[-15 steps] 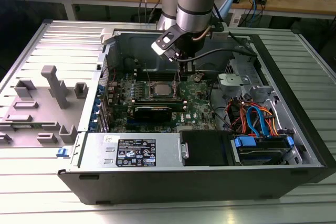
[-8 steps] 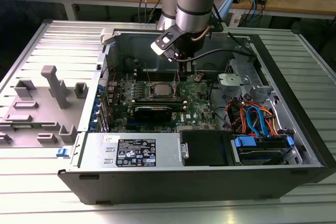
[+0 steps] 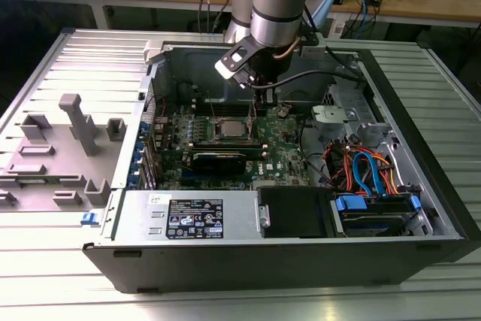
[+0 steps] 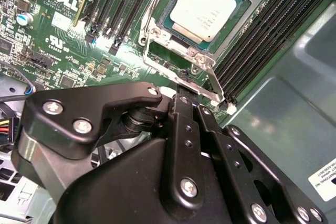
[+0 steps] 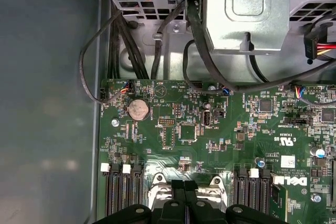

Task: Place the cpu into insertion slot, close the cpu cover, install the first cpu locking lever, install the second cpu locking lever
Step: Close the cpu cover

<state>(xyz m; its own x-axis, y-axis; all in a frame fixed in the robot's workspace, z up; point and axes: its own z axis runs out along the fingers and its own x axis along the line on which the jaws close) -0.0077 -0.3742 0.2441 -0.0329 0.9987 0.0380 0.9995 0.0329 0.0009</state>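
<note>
Second wrist view, nearest first: the black gripper (image 4: 181,97) has its two fingers pressed side by side with only a thin seam between them, and nothing can be seen held between them. Its tip sits right at the near edge of the socket, by a thin wire lever (image 4: 173,74); whether they touch I cannot tell. Just past that, the cpu chip (image 4: 206,4) lies flat in the socket, and the silvery cpu cover (image 4: 159,34) stands open at its near side. Black memory slots (image 4: 262,30) run along both sides on the green board (image 4: 68,51).

The first wrist view has the same closed fingers (image 5: 178,195) low over the board, with a coin battery (image 5: 139,109) farther off.

From the exterior view, a power supply (image 3: 192,219) sits at the front of the open computer case (image 3: 263,264). Deeper in, the arm reaches down to the socket.
</note>
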